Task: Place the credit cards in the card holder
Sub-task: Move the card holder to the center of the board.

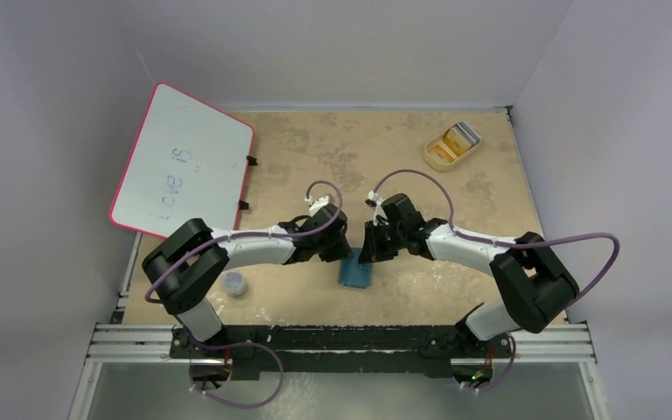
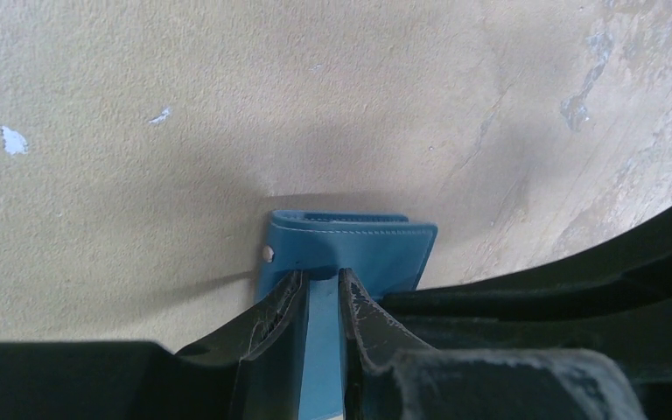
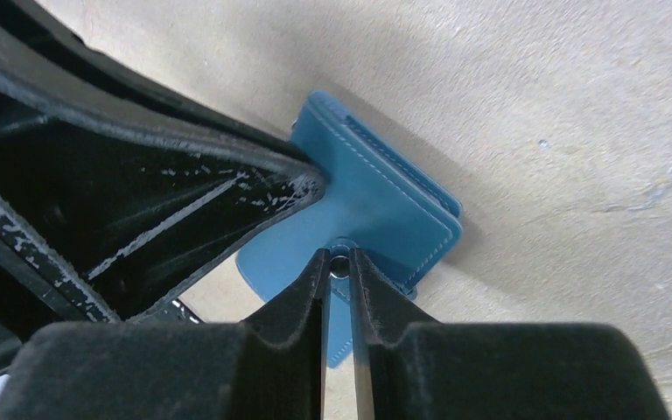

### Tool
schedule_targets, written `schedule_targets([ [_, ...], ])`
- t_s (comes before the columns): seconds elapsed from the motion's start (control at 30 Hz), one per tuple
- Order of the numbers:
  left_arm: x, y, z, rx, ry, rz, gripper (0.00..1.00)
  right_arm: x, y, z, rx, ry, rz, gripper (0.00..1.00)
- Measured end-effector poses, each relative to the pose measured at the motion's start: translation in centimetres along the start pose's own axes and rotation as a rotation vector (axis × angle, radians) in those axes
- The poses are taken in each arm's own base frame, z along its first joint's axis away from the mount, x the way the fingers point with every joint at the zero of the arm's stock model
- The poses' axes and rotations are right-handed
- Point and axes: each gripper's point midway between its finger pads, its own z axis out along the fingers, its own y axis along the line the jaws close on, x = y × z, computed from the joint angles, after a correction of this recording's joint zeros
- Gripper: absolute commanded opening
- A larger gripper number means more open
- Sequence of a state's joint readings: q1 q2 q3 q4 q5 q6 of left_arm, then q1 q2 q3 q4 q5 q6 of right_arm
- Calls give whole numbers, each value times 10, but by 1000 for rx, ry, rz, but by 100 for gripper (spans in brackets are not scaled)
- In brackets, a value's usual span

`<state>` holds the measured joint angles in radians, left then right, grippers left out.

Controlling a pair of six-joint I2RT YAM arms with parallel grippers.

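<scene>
L jaws, R jaws each pinch card holder (image 1: 355, 273) edge; bare table (image 1: 402, 162) beyond.

You saw the small teal-blue bifold card holder (image 2: 376, 249) as smooth, matt leather-like material with pale stitching along its edges. The beige counter (image 2: 227, 105) looked rough, grainy and chipped. The black plastic fingers (image 2: 271, 324) of your left hand (image 2: 322, 284) were matt, scratched whitish.

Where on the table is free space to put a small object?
Free: the back middle, between the whiteboard and the beige tray; also the right side, nearer than that tray. Crowded: the centre, where the left gripper and right gripper hold the card holder.
</scene>
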<state>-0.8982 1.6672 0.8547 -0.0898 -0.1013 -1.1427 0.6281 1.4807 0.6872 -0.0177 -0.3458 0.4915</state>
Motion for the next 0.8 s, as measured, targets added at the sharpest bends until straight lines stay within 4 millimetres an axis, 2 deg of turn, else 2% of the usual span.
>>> schedule_targets([
  [0.47, -2, -3, 2, 7, -8, -3, 19, 15, 4, -6, 60, 47, -36, 17],
  [0.8, -2, -3, 2, 6, -8, -3, 19, 17, 4, -6, 76, 48, -39, 16],
])
